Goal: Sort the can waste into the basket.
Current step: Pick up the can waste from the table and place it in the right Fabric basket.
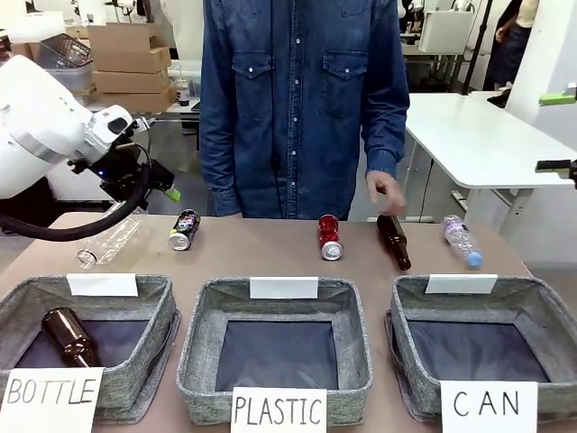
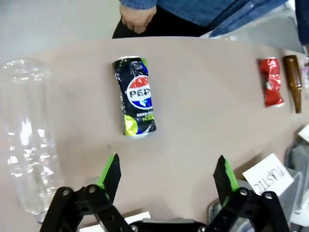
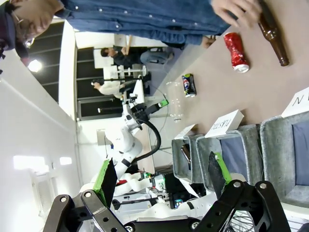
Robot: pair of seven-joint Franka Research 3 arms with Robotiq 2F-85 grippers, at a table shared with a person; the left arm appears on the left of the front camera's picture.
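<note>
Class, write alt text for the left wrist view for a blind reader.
The left arm's open jaws hover over a table, a black printed can lying on its side just beyond them. A clear plastic bottle lies at picture left; a red can and a brown bottle lie far right.

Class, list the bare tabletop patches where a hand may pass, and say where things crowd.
Widest bare patch: between the black can and the red can, beyond the PLASTIC bin. Crowded: the table's right part, where red can, brown bottle and clear bottle lie close, a person's hand by the brown bottle.
</note>
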